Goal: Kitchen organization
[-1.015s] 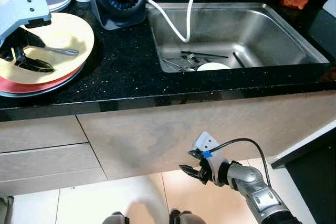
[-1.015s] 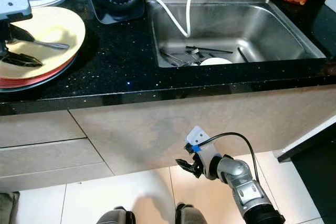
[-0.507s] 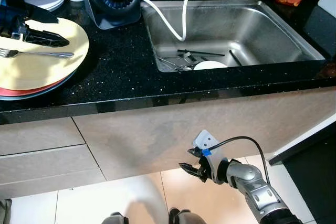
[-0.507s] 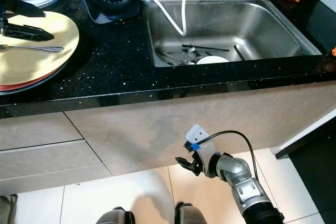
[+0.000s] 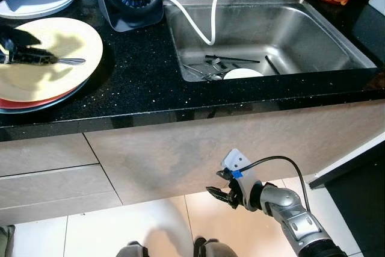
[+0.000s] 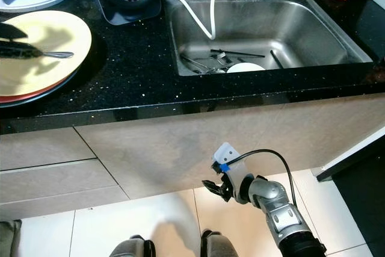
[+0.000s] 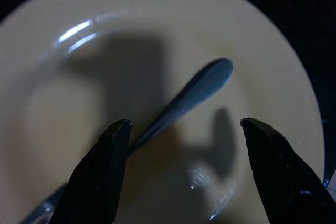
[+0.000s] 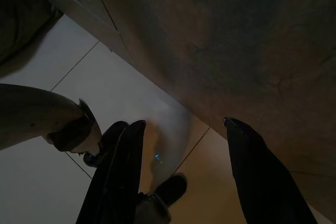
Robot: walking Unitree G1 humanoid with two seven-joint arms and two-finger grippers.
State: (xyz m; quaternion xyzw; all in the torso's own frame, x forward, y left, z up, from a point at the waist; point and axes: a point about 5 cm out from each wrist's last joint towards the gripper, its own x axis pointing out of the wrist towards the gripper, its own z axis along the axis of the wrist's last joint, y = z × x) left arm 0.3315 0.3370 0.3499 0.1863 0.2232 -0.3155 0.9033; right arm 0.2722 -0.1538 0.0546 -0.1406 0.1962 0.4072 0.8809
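Black speckled worktop (image 5: 138, 82) with steel sink (image 5: 313, 34), over beige cabinet fronts and a tiled floor.
We note, in the sink, a white hose (image 5: 201, 25), loose cutlery (image 5: 207, 71) and a small white dish (image 5: 243, 74). On the worktop to our left, a cream plate (image 5: 66, 43) tops a stack of plates; a fork (image 5: 71, 61) lies on it. Our left tool (image 7: 181, 124) hovers just over the plate, fingers (image 7: 102, 171) apart astride the fork's handle. Our right tool (image 5: 218, 192) hangs low before the cabinet, fingers apart, empty.
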